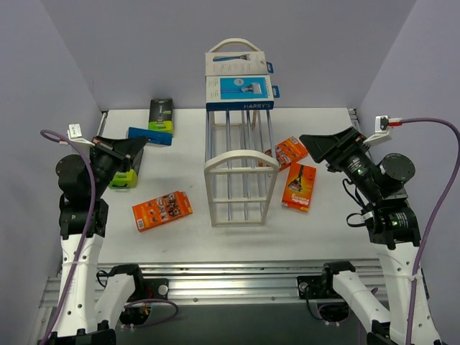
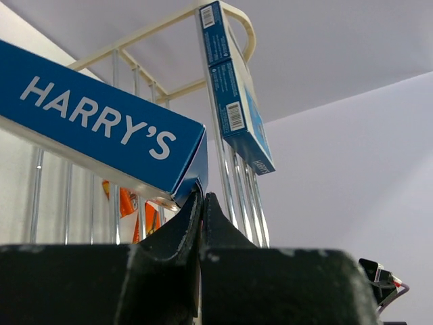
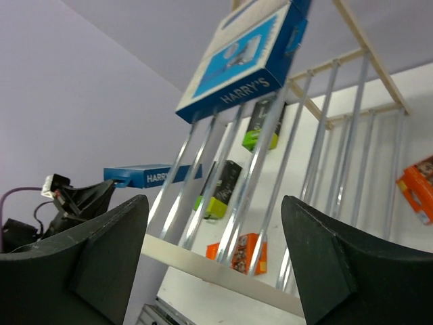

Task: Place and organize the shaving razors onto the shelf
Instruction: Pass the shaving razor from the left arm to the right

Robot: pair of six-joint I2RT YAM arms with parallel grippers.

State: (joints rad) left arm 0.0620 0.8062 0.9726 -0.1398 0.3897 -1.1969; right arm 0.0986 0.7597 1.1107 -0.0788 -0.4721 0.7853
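Now left tool [image 2: 201,203] pinches blue HARRY'S box [image 2: 101,128] corner; right tool [image 3: 214,203] spread wide.

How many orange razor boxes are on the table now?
3. Left orange box lies left of the shelf; near-right orange box and far-right orange box lie on its right. More may be hidden.

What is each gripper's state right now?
Left gripper: closed, pinching the flat blue HARRY'S cardboard box by its edge.
Right gripper: open, empty.
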